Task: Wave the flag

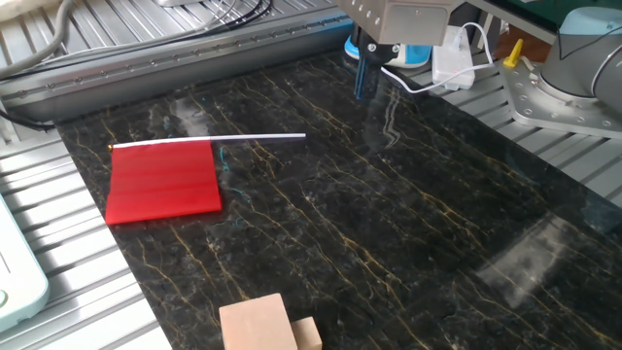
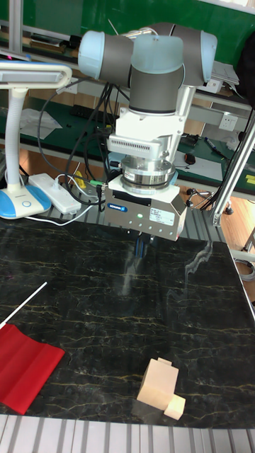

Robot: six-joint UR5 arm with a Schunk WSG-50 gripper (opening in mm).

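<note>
Tall fixed view: the hand (image 2: 142, 247) hangs empty, fingers together, well apart from the flag (image 1: 165, 179).

Arm upright, wrist vertical; claw (image 2: 141, 246) points straight down, fingers together, holding nothing.

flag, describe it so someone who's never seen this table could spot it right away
Start from the dark marble-patterned table and look toward the side away from the gripper. The flag lies flat there, a bright red rectangle with a thin white stick along one edge that runs on past the sheet. It is the only red thing on the table; the other item, the tan wooden blocks, sits near the front edge.
</note>
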